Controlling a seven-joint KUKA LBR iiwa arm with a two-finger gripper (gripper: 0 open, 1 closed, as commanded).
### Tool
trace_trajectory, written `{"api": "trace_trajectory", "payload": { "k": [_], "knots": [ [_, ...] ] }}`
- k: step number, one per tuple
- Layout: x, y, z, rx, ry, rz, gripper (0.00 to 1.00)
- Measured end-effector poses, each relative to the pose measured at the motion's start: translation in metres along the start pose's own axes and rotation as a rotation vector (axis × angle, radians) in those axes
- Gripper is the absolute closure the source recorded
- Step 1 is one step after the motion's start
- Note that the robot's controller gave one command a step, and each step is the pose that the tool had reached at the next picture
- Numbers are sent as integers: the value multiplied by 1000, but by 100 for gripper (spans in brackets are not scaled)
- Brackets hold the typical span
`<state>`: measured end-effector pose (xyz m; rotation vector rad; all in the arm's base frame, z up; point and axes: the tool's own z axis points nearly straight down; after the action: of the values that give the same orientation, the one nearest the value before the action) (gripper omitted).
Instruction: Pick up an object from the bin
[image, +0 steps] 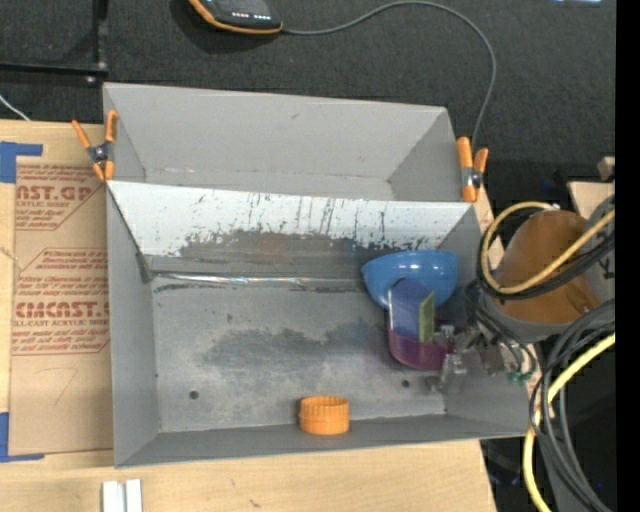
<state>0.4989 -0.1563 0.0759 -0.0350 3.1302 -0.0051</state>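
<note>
From above: end effector (452, 362) low at the right wall of the grey metal bin (250, 330), just beside a purple cup (412, 350). Cannot tell whether spread or pressed together, nor whether touching the cup. Directly to its left in the view, that cup, with a lavender and green piece (412, 308) rising above it. Farther up and left of the end effector, a blue bowl (408, 272) against the back slope. Well apart, down and left, an orange round cap (324, 414) flat near the front wall.
</note>
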Motion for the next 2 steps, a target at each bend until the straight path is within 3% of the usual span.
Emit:
{"api": "trace_trajectory", "payload": {
  "k": [2],
  "knots": [
    [-1, 0, -3, 0, -3, 0, 100]
  ]
}}
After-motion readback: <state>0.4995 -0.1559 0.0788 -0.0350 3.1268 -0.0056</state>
